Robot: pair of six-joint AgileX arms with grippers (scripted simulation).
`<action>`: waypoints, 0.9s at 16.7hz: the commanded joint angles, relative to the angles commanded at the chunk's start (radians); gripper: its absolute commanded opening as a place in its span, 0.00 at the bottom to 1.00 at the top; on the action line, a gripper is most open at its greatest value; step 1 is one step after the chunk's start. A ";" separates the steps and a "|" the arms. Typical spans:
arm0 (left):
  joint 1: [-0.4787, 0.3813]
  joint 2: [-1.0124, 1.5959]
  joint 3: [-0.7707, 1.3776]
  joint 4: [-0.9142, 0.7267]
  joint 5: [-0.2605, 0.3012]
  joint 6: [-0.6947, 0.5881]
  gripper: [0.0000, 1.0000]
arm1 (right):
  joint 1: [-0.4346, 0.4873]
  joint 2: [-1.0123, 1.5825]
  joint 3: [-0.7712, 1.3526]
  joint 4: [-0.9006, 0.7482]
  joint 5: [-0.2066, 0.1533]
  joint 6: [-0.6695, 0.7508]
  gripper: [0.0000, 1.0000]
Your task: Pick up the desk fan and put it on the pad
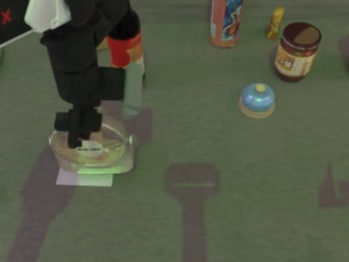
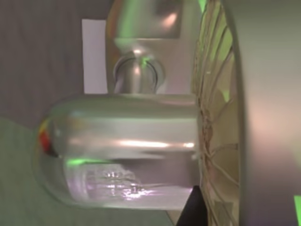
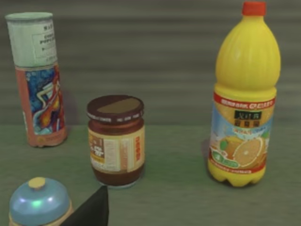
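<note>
The desk fan [image 1: 98,146] is held between the closed-in fingers of the left gripper [image 1: 82,139], lying over the pad [image 1: 84,178] at the table's [image 1: 229,180] left.

Blue bell [image 1: 257,100], sauce jar [image 1: 297,51], tall can [image 1: 226,22], orange juice bottle [image 3: 244,99].

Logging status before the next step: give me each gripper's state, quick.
Left gripper: over the fan, which sits on the pad; open or shut cannot be told.
Right gripper: not in the top view; state cannot be told.
</note>
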 joint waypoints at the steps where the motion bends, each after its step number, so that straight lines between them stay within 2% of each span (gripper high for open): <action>1: 0.000 0.000 0.000 0.000 0.000 0.000 0.00 | 0.000 0.000 0.000 0.000 0.000 0.000 1.00; 3: 0.000 0.000 0.000 0.000 0.000 0.000 0.00 | 0.000 0.000 0.000 0.000 0.000 0.000 1.00; 15: 0.000 0.000 0.000 0.000 0.000 0.000 0.90 | 0.000 0.000 0.000 0.000 0.000 0.000 1.00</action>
